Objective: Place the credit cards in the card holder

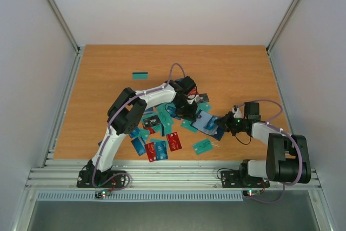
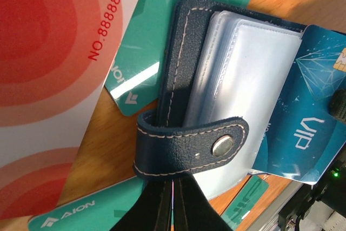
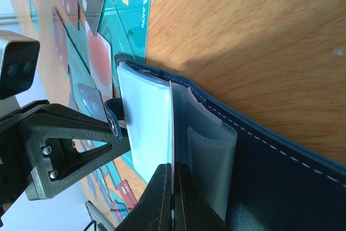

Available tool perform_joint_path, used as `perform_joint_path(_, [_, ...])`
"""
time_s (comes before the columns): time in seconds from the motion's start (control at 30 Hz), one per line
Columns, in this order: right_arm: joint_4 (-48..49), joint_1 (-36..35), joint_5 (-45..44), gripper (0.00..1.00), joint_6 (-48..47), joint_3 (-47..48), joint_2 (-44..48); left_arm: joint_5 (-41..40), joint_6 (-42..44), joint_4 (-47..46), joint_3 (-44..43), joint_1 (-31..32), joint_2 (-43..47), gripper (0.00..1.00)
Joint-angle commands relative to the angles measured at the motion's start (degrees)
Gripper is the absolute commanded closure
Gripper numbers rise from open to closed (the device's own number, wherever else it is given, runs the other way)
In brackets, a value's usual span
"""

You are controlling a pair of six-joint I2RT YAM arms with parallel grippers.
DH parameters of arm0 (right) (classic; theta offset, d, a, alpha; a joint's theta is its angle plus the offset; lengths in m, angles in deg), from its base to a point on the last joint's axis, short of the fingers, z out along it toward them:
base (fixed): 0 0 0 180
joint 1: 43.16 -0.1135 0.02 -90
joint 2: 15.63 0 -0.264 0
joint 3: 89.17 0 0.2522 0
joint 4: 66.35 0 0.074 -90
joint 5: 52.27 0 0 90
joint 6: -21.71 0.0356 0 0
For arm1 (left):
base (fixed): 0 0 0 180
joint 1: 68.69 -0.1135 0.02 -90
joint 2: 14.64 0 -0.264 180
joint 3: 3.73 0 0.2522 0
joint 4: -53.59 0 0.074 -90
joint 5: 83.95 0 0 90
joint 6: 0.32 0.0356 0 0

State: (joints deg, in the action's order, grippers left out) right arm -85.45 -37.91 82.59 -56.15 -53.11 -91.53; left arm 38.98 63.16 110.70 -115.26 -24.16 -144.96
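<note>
Where the two arms meet on the bench point(image 1: 108, 79), the one card holder point(image 1: 204, 123) lies open. The left end effector point(image 2: 172, 185) is clenched on its clasp strap point(image 2: 189, 147), and the right end effector point(image 3: 172, 169) is clenched on a blue VIP card. Credit cards point(image 1: 157, 149) lie scattered just left of the holder, overlapping too much to count. Two more sit apart: a far teal card point(image 1: 140, 75) and a near teal card point(image 1: 203, 146).

Two white-and-black arms
The left arm point(image 1: 146, 97) and right arm point(image 1: 266, 131) have white links, black joints and looping grey-purple cables point(image 1: 177, 67); black angular fingers point(image 3: 70, 120) carry small silver screws point(image 3: 52, 174).
</note>
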Motion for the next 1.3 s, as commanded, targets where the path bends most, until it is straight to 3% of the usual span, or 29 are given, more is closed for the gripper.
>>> perform_joint_path(0.0, [1.4, 0.4, -0.3, 0.99, 0.5, -1.5, -0.1, -1.6, 0.2, 3.3, 2.2, 0.3, -0.4, 0.96])
perform_joint_path(0.93, [1.5, -2.4, 1.1, 0.99, 5.9, -2.9, -0.8, -1.3, -0.2, 3.0, 2.1, 0.3, -0.6, 0.96])
perform_joint_path(1.27, [-8.3, -2.4, -1.9, 0.99, 1.7, -0.8, 0.5, -11.8, -0.3, 4.5, 2.2, 0.2, 5.7, 0.96])
